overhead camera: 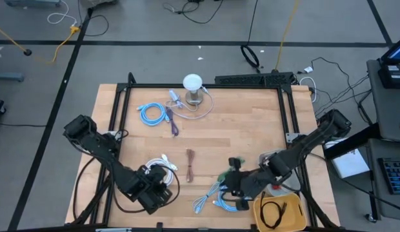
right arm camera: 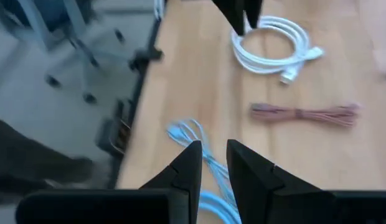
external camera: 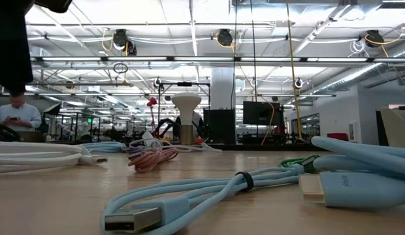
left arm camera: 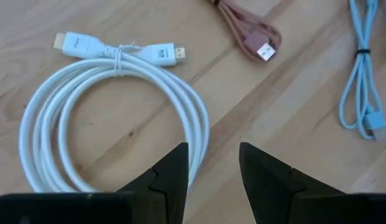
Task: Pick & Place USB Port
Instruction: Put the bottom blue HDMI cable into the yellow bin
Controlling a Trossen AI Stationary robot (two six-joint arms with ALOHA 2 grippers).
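Looks like the picking stage hasn't really started: nothing is in either gripper. The left gripper (overhead camera: 162, 187) hangs low over the coiled white cable with flat white plugs (left arm camera: 112, 93) at the near left of the light wooden table (overhead camera: 245, 138). In its wrist view the two dark fingers (left arm camera: 174, 171) stand apart with bare wood and the coil's edge between them, the coil just beside the left tip.

The right gripper (overhead camera: 233, 183) hovers over the pile of pale blue USB cables (overhead camera: 216, 200) near the front edge. Its fingers (right arm camera: 187, 168) are only a narrow gap apart and hold nothing; a blue loop lies on the wood below them.

I'd guess the drop-off is the yellow tray (overhead camera: 303, 216) at the near right corner, which already holds a black cable (overhead camera: 274, 211), though that's a guess. Other candidates: a thin reddish-brown bundled cable (overhead camera: 190, 164) in the middle, and farther back a blue coil (overhead camera: 150, 114), a purple cable (overhead camera: 172, 121) and a white lamp on a round base (overhead camera: 193, 90).

Next move, in my view: whichever arm goes first has to centre on a plug end or a bundled section, drop until the fingers straddle it, then close. The right one needs to widen first. The blue cables lie close together, so grabbing a single one will be fiddly.
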